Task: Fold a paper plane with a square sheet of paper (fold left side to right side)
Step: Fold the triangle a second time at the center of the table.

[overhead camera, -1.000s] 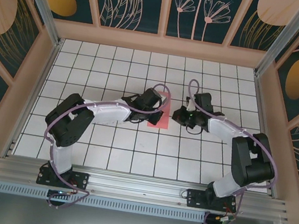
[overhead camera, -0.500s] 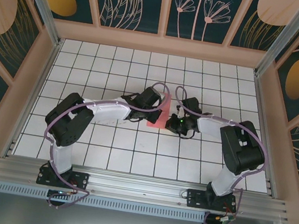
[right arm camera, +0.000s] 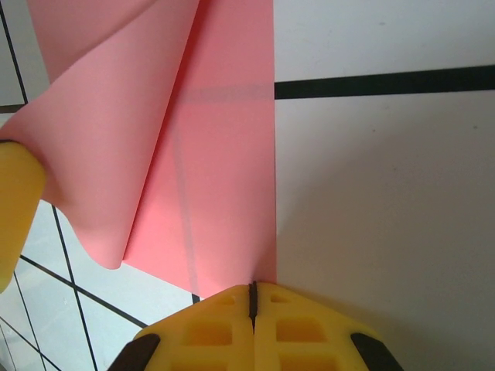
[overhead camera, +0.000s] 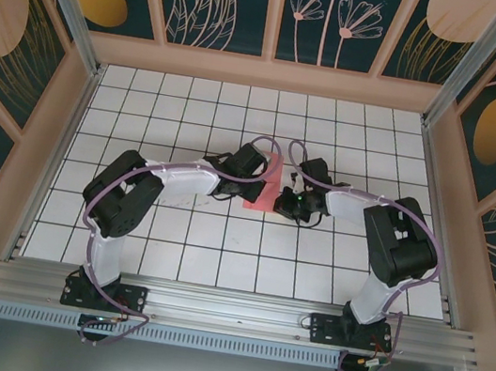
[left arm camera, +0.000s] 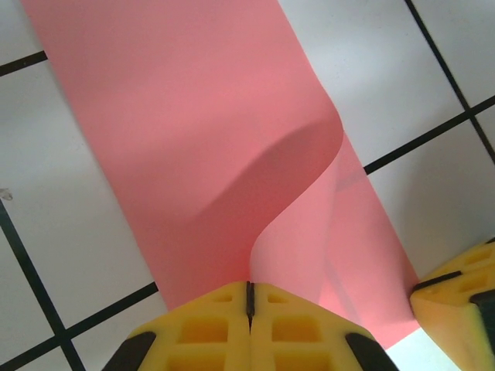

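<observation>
One pink sheet of paper (overhead camera: 269,178) lies at the middle of the overhead view, on the white gridded table (overhead camera: 220,238). It is half doubled. One layer rests flat on the tiles, and the other arches up over it in a loose curl, with no crease pressed in yet.

At the bottom centre of the left wrist view, the left claw (left arm camera: 249,313) has its yellow fingers closed together. The raised layer's edge runs into the seam between them, so it seems to be gripping that flap to carry it across to the opposite edge.

The right claw (right arm camera: 252,309), at the bottom centre of its own view, is also closed, with nothing seen between its fingers. Its tips sit right at the flat layer's straight edge, most likely to pin the sheet so it cannot slide while the flap is drawn over.
</observation>
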`<state>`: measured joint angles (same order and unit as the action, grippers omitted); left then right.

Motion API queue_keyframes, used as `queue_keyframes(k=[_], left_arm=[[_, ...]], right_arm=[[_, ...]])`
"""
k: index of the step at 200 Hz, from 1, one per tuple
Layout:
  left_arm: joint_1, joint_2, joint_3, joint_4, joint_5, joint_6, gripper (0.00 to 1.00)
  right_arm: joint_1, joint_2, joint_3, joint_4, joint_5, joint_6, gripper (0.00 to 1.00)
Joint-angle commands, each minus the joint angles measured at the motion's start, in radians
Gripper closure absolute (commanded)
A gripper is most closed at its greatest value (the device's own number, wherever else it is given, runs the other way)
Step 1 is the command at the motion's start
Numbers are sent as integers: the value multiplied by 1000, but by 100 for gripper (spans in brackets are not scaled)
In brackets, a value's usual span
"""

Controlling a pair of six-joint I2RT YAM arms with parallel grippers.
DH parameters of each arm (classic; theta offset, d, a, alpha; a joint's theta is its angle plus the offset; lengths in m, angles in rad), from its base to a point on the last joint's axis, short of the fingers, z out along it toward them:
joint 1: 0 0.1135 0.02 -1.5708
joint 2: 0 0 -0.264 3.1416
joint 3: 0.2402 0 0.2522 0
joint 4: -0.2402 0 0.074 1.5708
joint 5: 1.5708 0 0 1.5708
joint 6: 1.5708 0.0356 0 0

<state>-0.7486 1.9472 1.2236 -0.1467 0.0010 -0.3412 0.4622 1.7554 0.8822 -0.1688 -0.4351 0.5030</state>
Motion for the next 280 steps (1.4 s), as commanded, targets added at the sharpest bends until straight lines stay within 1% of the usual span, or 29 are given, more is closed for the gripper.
queue_keyframes(k=[1,73,280], left_arm=[[12,25,28,-17,-27,22,100],[37,62,59,-16,-35,39,100],[38,114,89,-43,-68,53,100]], right_arm=[[7,41,4,-74,66,-23,100],[8,53,13,-96,79,-34,100],[12,72,25,-111,83,-50,100]])
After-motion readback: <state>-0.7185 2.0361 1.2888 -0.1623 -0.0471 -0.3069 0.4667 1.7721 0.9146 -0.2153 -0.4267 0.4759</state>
